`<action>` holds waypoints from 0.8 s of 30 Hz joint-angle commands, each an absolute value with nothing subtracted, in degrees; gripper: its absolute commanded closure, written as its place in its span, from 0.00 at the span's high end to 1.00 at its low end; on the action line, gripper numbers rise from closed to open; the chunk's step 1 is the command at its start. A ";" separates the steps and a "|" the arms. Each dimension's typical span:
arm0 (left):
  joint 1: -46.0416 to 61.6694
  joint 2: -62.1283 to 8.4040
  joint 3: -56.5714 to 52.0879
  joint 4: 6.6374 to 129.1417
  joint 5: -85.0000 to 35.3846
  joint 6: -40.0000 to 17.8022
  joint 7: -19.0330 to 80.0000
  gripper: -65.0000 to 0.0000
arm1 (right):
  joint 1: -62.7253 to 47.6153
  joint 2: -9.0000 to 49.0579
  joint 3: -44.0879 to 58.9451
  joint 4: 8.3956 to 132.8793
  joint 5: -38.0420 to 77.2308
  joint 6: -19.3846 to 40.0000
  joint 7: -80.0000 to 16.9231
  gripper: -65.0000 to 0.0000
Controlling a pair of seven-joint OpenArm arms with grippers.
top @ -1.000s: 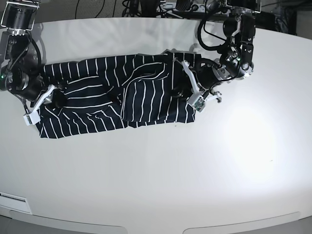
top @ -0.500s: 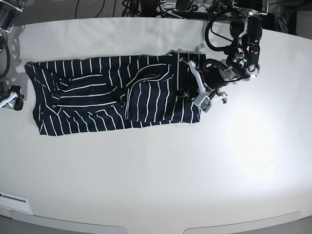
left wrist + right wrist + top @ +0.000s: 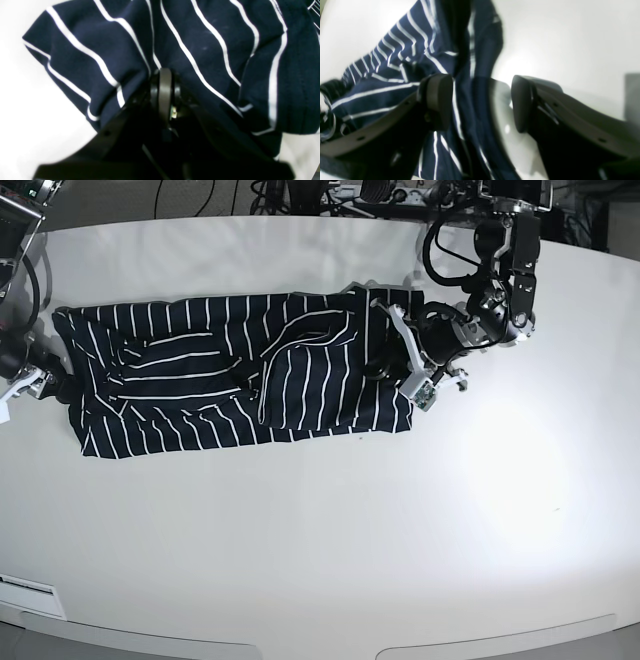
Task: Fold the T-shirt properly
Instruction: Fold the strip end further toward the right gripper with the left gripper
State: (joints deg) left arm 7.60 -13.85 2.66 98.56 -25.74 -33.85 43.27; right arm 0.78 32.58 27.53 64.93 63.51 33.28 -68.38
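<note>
The table (image 3: 330, 530) lies bare in front of the T-shirt (image 3: 200, 380), giving open passage there. The 2 arms flank the T-shirt's ends, blocking both sides.

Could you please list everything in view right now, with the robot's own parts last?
T-shirt: one, dark navy with thin white stripes, lying partly folded lengthwise across the far half of the table.
table: one, white, fills the base view.
cables: several, dark, beyond the table's far edge.
left gripper: one, black, shut on T-shirt cloth at the garment's end on the base view's right.
right gripper: one, black, open, beside the T-shirt's end at the base view's left edge, nothing held.
</note>
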 commanded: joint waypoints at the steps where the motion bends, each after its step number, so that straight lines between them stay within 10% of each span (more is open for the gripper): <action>1: 7.73 -14.44 2.57 98.56 -23.97 -33.43 46.92 0.00 | 0.82 33.01 25.76 65.08 61.25 33.12 -70.81 0.61; 18: 7.68 -14.44 2.57 98.56 -24.08 -33.45 46.68 0.00 | 0.80 33.01 10.81 65.19 76.62 39.70 -76.18 0.59; 21: 7.68 -14.46 2.57 98.56 -24.12 -33.45 46.65 0.00 | 0.82 33.01 10.81 65.19 76.51 40.00 -75.59 0.41; 24: 7.11 -14.46 2.57 98.61 -24.77 -34.39 46.41 0.00 | 1.13 33.19 10.81 65.19 76.18 40.00 -75.55 0.00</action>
State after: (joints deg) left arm 7.27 -13.87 2.61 98.54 -26.59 -34.65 43.53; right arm 0.75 32.21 10.96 64.90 78.87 40.16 -73.14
